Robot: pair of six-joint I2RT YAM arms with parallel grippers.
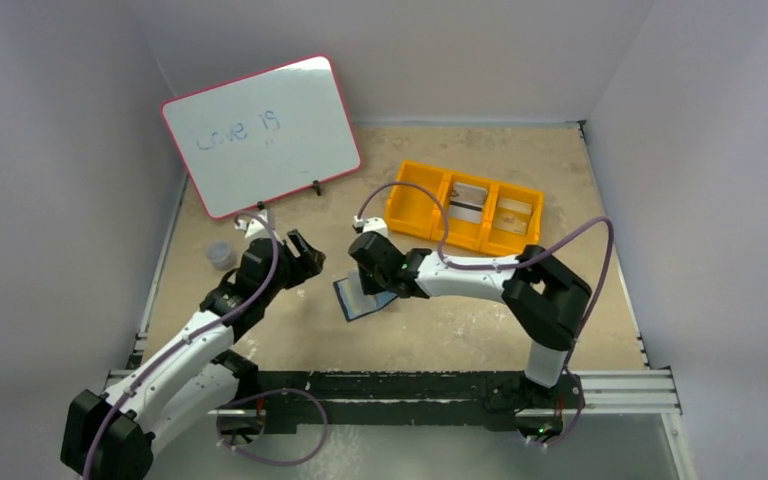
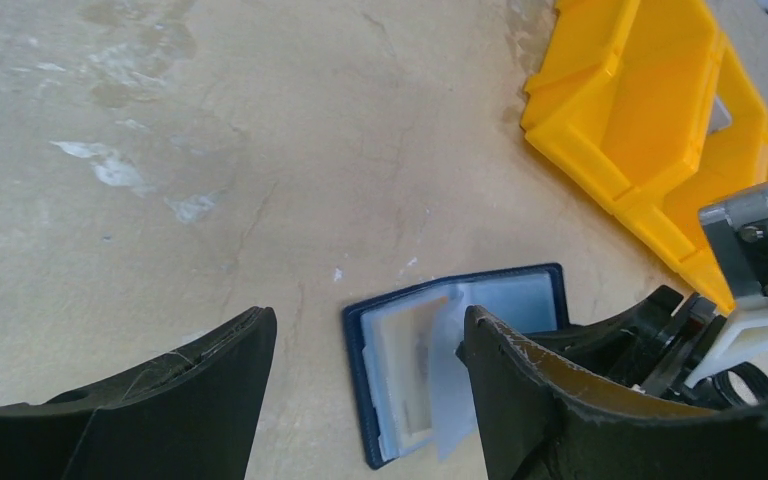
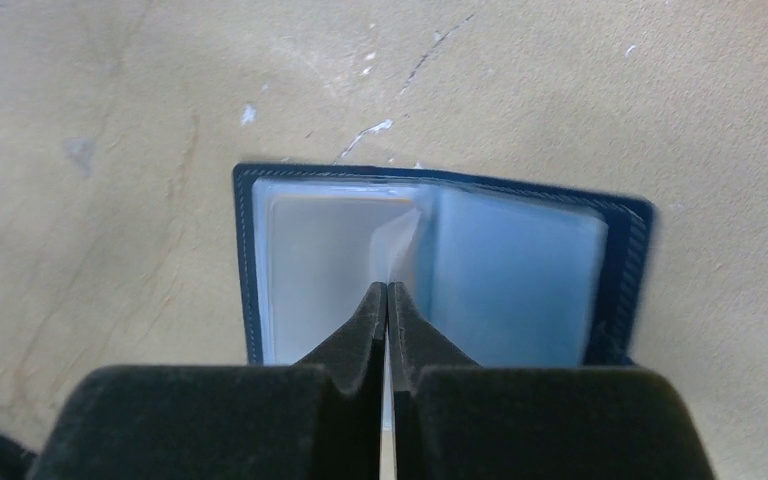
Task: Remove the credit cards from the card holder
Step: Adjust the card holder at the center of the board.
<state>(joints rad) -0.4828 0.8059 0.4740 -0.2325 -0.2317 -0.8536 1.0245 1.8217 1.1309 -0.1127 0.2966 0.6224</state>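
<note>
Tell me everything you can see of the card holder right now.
The card holder lies open and flat on the tan table, short of the orange tray. It has a navy stitched cover, leather-like, with pale see-through plastic pockets inside. One pocket leaf stands up at the fold, pinched by the shut right hand. The open left hand hovers beside it, not touching.
</note>
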